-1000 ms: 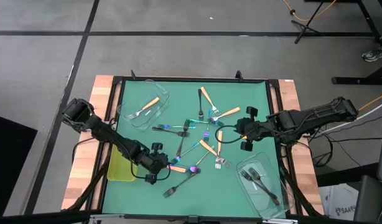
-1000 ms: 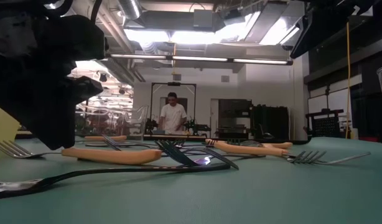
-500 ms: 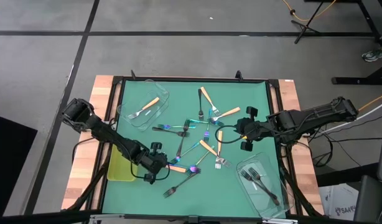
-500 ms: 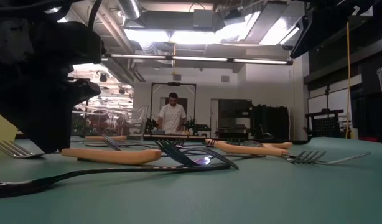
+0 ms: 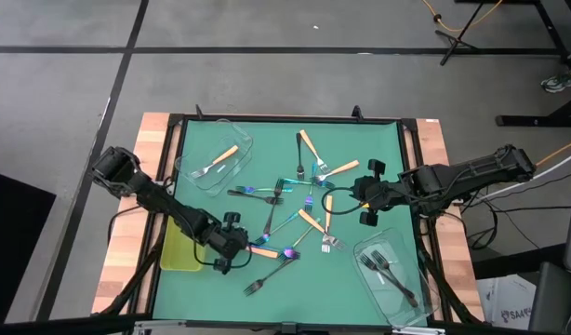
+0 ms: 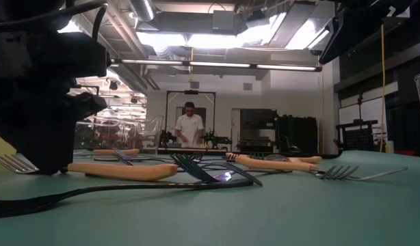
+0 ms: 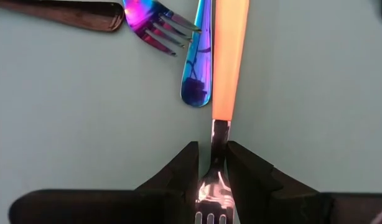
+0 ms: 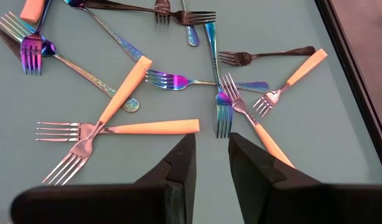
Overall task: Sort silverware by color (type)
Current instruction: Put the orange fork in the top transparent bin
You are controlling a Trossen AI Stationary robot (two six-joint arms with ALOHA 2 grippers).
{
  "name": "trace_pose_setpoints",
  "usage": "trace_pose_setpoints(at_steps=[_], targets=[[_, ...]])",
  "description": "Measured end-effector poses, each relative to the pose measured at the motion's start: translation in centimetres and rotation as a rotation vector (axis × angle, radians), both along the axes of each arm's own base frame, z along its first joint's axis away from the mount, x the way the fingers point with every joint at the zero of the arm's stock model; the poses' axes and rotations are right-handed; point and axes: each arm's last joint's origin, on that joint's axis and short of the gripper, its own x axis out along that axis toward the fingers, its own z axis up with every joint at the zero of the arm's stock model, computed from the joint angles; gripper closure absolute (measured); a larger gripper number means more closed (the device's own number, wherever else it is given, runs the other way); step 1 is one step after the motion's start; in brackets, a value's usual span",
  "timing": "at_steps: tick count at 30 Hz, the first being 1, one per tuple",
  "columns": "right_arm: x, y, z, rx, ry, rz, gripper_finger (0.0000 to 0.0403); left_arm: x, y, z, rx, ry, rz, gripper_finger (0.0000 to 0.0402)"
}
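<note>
Forks lie scattered on the green mat (image 5: 360,149): orange-handled ones, dark ones and iridescent ones. My left gripper (image 5: 237,247) (image 7: 213,152) is low over an orange-handled fork (image 5: 264,250) (image 6: 121,171) at the near left. It is open, with one finger on each side of that fork's silver neck. My right gripper (image 5: 360,200) (image 8: 211,155) hangs above the mat's right side, narrowly open, with nothing between its fingers. Several forks (image 8: 147,127) lie below it. My left gripper's fingers (image 7: 181,171) stand on either side of the orange-handled fork's silver neck (image 7: 219,134), just behind the tines. They come from above at a slant and lie across the fork. I cannot tell whether they touch it. The fork lies flat on the mat.
A clear tub (image 5: 214,156) at the far left holds an orange-handled fork. Another clear tub (image 5: 392,270) at the near right holds dark forks. A yellow-green tray (image 5: 179,247) lies by the left arm. An iridescent fork (image 7: 197,68) lies next to the orange handle. A person (image 6: 190,128) stands far behind.
My left gripper has sunk a little toward the orange-handled fork. The forks lie as before.
</note>
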Motion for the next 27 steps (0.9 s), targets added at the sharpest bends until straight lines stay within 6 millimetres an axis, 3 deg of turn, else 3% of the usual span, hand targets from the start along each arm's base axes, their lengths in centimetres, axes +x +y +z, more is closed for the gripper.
trace_pose_setpoints(at_steps=[16, 27], targets=[[0.0, 0.0, 0.0, 0.0, 0.0, 0.0, 0.0317, 0.09, 0.0, -0.13, -0.018, -0.024, 0.005, 0.0382], [0.0, 0.0, 0.0, 0.0, 0.0, 0.0, 0.0317, 0.29, -0.1, 0.07, -0.014, -0.024, 0.007, 0.0385]])
